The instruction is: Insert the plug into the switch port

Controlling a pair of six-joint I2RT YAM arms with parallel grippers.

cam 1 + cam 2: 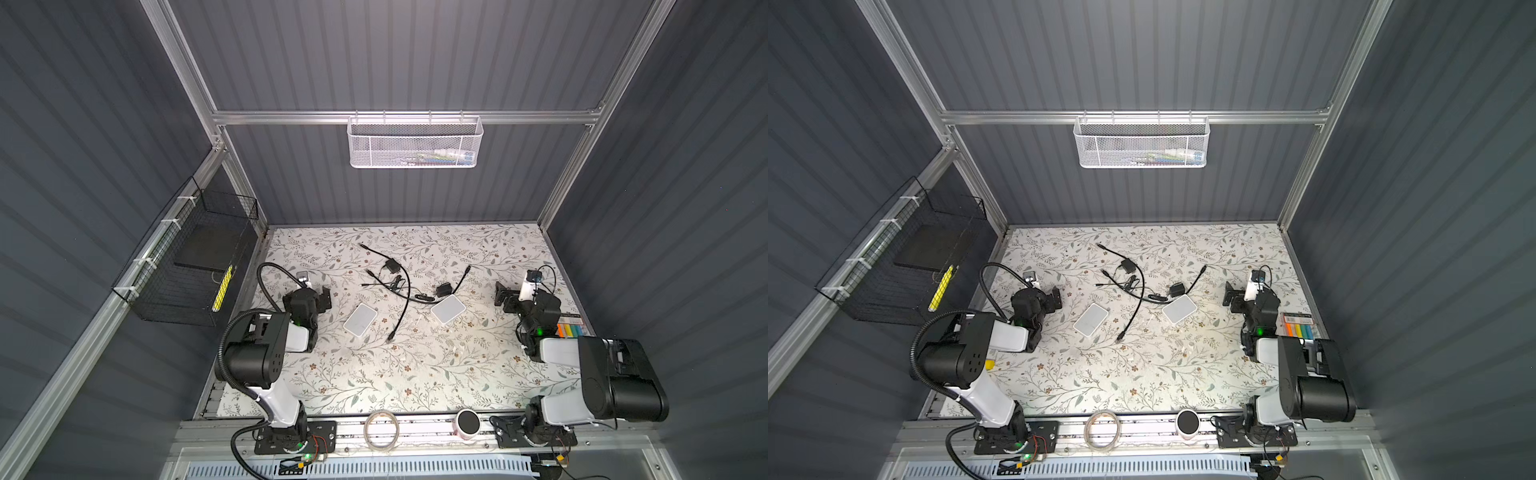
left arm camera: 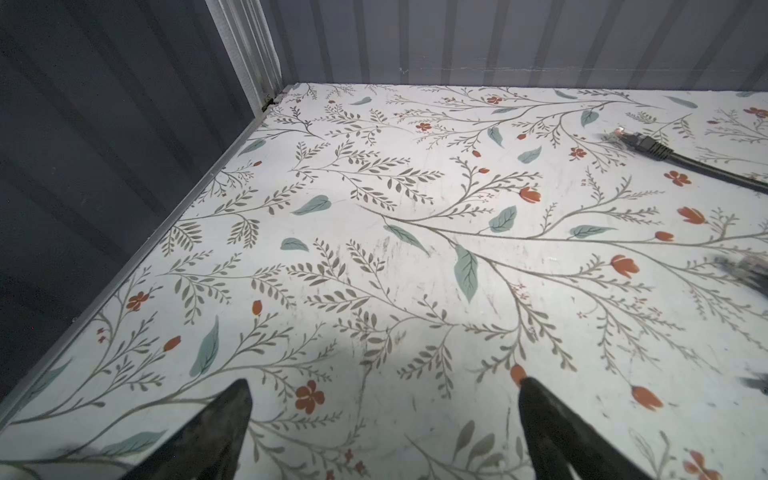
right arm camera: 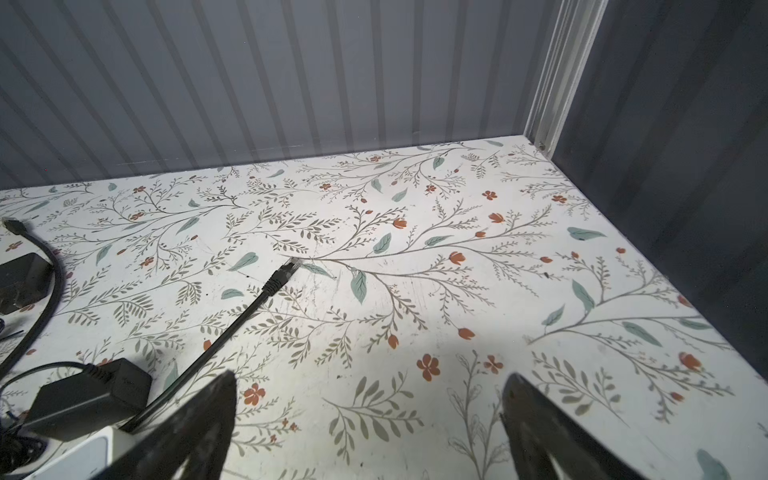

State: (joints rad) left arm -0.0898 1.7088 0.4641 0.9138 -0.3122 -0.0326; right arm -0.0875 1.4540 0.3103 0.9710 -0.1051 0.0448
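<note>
Though apart, two switches [image 1: 360, 319], two adapters [image 1: 444, 289]

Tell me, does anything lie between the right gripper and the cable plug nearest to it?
Nothing visible: only bare table lies between the open right gripper and that plug; the power adapter sits aside.

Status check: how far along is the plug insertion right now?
Done: nothing clearly. The black cables lie loose by the left switch and right switch, and a free plug rests on the table.
In hand: nothing; left gripper and right gripper are open, empty.
Left: grasp a plug, align it, insert it.
</note>
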